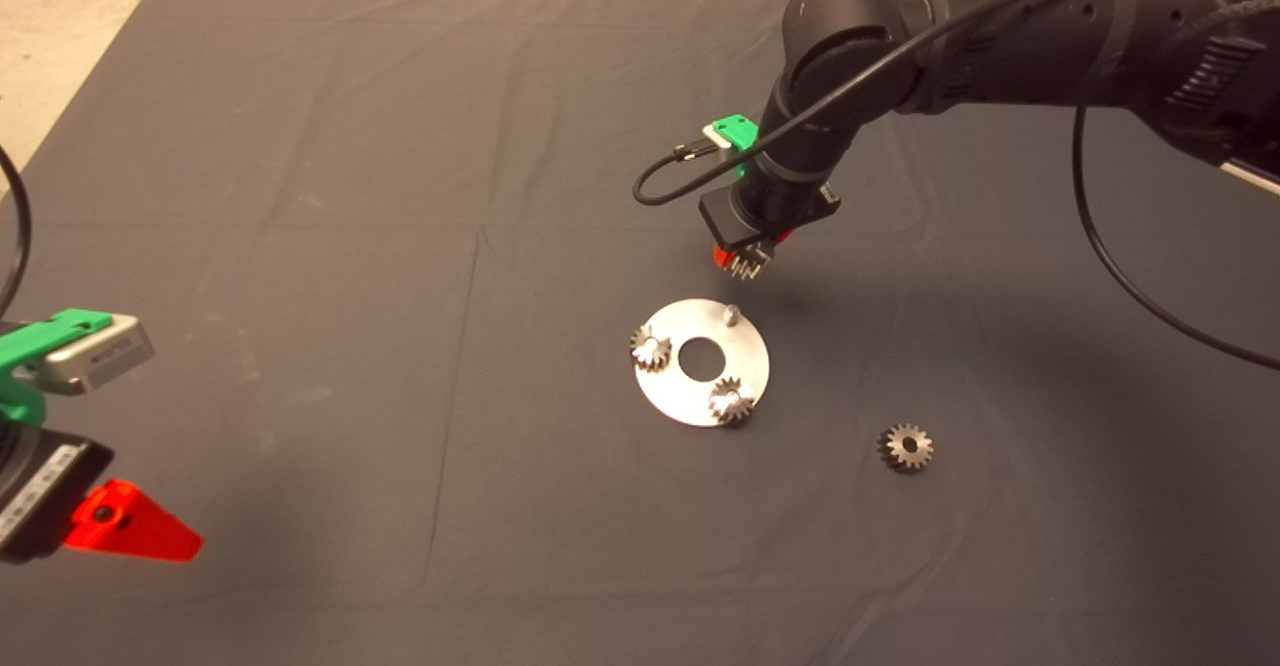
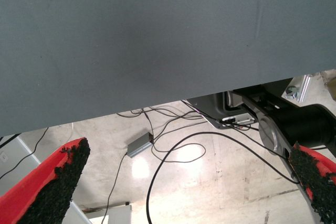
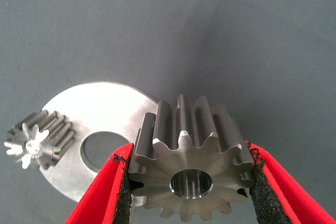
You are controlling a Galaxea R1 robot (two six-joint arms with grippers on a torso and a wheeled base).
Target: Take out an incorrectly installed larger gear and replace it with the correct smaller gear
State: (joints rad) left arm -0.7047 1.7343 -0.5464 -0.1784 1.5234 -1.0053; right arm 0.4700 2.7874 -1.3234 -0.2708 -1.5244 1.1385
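Right gripper (image 3: 190, 182) clenched the grey metal larger gear (image 3: 191, 161) just above the round silver plate's (image 1: 745, 351) bare pin (image 1: 731, 314), apparently freeing that post for the small dark smaller gear (image 1: 906, 447) lying apart on the mat; left gripper (image 2: 178, 182) waited released.

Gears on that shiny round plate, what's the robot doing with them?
The right gripper is holding the larger gear between its red fingers, just above the metal plate and near its bare pin. Two shiny gears sit on the plate. The smaller gear lies on the mat beside the plate. The left gripper waits open at the mat's edge.
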